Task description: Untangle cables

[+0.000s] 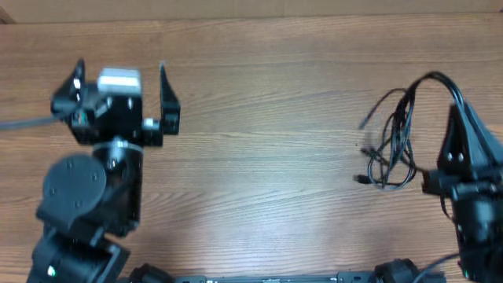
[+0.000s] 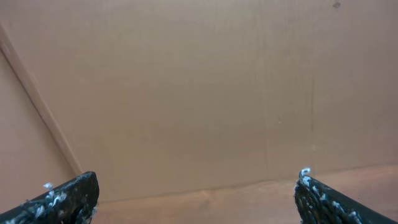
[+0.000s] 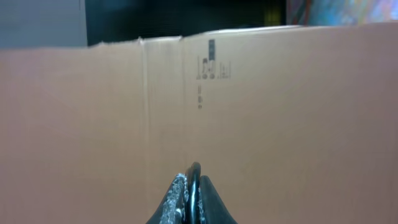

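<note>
**Overhead.** Nearest the lens are the two arms. The left arm stands at the left of the bench, and its left end effector is spread wide with nothing between the fingers. The right arm is cut off by the right edge. The right end effector is pressed together. The cables hang from the right gripper over the right of the bench, just beside the right arm and well apart from the left one. They form a loose tangle of loops, and the top loop arches into the right tip. One strand on the left of the tangle is blurred. The crossings cannot be traced.

**Left wrist.** Two fingers show at the bottom corners, far apart. Beyond them is a plain cardboard wall. No cables are in view.

**Right wrist.** The closed tips pinch a thin dark strand. It is too small to identify here. The wall beyond carries printed marks too small to read.
</note>
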`<state>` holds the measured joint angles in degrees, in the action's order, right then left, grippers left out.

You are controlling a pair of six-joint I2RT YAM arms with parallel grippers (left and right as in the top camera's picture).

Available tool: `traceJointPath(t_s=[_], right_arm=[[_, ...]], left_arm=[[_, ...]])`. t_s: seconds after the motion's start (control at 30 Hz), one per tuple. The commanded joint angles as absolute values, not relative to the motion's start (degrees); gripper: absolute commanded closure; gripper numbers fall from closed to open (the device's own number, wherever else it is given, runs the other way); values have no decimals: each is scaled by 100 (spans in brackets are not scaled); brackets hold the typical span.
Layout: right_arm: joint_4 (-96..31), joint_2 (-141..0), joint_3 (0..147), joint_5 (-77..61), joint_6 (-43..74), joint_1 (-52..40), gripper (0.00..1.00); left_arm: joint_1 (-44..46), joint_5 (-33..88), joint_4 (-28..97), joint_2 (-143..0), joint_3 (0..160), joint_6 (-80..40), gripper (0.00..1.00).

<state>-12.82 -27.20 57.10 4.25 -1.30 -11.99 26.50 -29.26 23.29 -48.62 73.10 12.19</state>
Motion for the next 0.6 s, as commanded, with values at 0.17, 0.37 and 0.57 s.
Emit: traceJointPath(t_s=[0.17, 0.37, 0.57], right_arm=[[-1747, -3020, 5579, -926, 473, -1192, 96], [-2152, -4508, 5579, -2351, 755, -1192, 96], [-2333, -6416, 5647, -2926, 858, -1236, 96]], left_arm=[[2628, -1789, 2871, -4984, 6921, 438, 1], [2628, -849, 3175, -5417, 6921, 353, 0], [2628, -823, 3391, -5634, 6921, 338, 0]])
